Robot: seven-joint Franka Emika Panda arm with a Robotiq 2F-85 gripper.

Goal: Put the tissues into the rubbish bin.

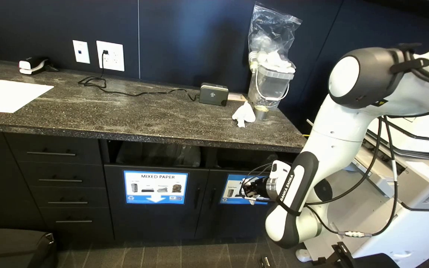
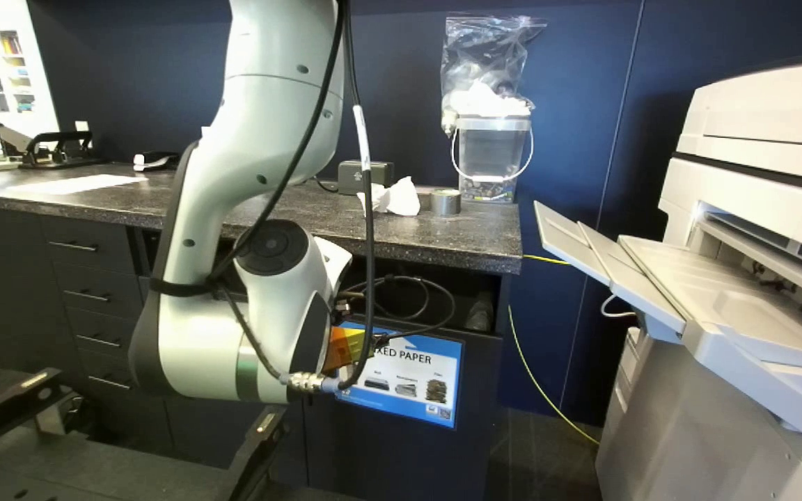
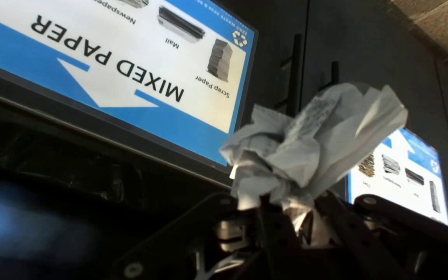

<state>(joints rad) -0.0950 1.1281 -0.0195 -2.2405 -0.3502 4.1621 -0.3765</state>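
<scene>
Wrist view: gripper (image 3: 296,201) clamped on a tissue (image 3: 305,151), "MIXED PAPER" sign (image 3: 142,77) beyond! In an exterior view, "FRANKA EMIKA" marks the arm (image 1: 339,130) behind; another tissue (image 1: 244,113) above, on the counter (image 1: 155,115).

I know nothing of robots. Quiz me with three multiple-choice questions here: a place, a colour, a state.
1. What does the clear plastic bucket stand on?
A floor; B counter; C printer
2. What colour borders the unobstructed MIXED PAPER sign?
A blue; B red; C yellow
3. What state is the gripper in?
A open, empty; B shut on the bucket; C shut on a crumpled white tissue

1 B: an exterior view shows its base on the counter.
2 A: its edge is blue in an exterior view.
3 C: the wrist view shows it pinched there.
</scene>
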